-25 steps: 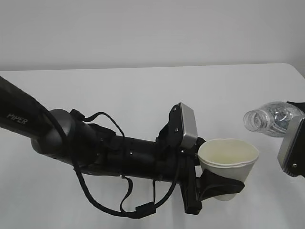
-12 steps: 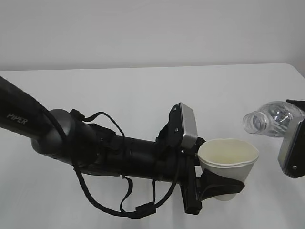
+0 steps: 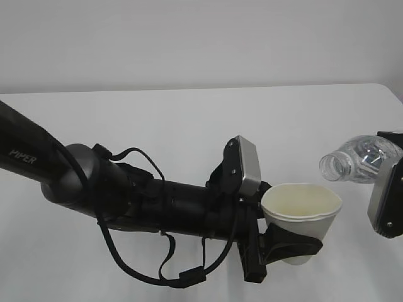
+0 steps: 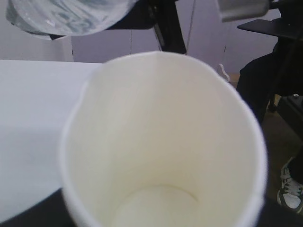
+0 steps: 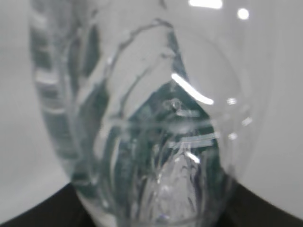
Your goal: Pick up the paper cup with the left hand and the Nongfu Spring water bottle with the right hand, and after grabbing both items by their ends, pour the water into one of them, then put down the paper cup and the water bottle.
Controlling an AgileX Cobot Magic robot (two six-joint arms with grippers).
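The paper cup (image 3: pixel 301 211) is white with a cream inside and stands upright above the table, my left gripper (image 3: pixel 295 245) shut on its lower part. In the left wrist view the paper cup (image 4: pixel 161 142) fills the frame, and no water shows on its bottom. The clear Nongfu Spring water bottle (image 3: pixel 359 157) lies tilted up and to the right of the cup, its capless mouth pointing left and down. My right gripper (image 3: pixel 393 154) is shut on its base end. The bottle (image 5: pixel 142 132) fills the right wrist view. No stream of water shows.
The white table (image 3: pixel 157 119) stretches behind and to the left, its far edge meeting a pale wall. My black left arm (image 3: pixel 94 189) with looping cables crosses the front. Past the table's right edge are dark stands and a shoe (image 4: pixel 291 189).
The bottle has tipped further, its mouth sinking a little toward the cup. The left arm and cup have not moved.
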